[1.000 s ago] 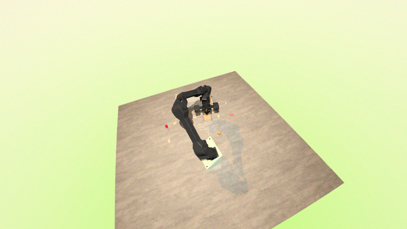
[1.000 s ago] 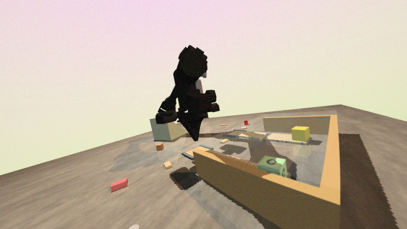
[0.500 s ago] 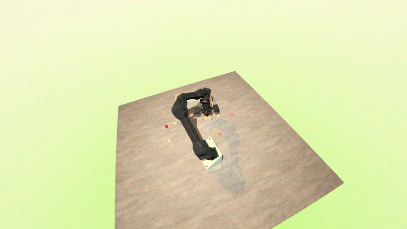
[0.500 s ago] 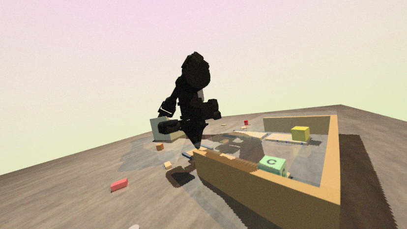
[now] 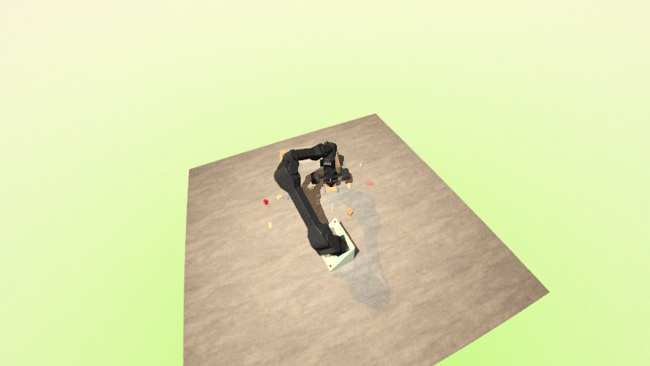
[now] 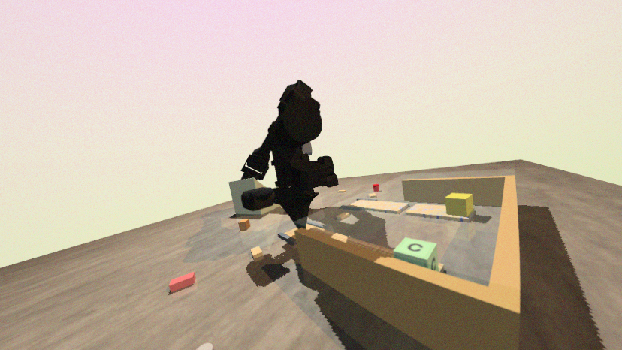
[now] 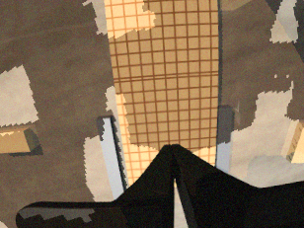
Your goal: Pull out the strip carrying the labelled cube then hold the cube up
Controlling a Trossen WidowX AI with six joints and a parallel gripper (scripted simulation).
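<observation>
My gripper (image 5: 330,184) (image 6: 301,227) (image 7: 171,150) is shut with nothing between its fingertips. It points down over the near end of the gridded orange strip (image 6: 339,237) (image 7: 168,98); whether the tips touch it I cannot tell. Grey-blue rails flank this end, one on the left (image 7: 111,157) and one on the right (image 7: 223,157). A light green cube (image 6: 415,249) labelled C sits at the strip's far end. The other strip lies in two pieces, a nearer one (image 6: 380,205) and a farther one (image 6: 424,210), with a gap between. A yellow cube (image 6: 459,204) sits on the farther piece.
A wooden wall (image 6: 409,300) encloses the cubes on three sides. A pink-red block (image 5: 369,183) (image 6: 182,282), an orange cube (image 5: 349,212) (image 6: 243,224), a red cylinder (image 5: 265,202) (image 6: 375,185) and beige blocks, one of them (image 6: 256,253) near the strip, lie around outside.
</observation>
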